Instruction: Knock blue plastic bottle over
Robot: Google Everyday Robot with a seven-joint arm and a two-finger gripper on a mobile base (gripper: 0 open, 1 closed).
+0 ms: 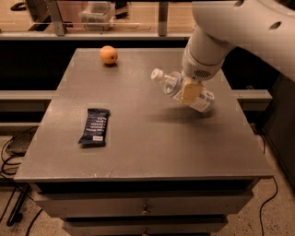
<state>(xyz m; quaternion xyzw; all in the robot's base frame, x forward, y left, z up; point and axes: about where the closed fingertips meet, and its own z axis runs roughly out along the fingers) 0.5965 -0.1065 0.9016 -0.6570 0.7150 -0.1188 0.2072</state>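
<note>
The blue plastic bottle [169, 84] is clear with a white cap and a pale label. It is tipped far over above the right half of the grey table [138, 152], nearly on its side, with its cap pointing left and slightly up. My gripper [190, 93] comes down from the white arm at the upper right and sits against the middle of the bottle, covering part of it. The bottle's base end hangs in the air near the table's right side.
An orange [109, 54] sits at the back left of the table. A dark blue snack bar [94, 126] lies at the left middle. The table has drawers [145, 209] below. A shelf with a clear container [97, 11] runs behind.
</note>
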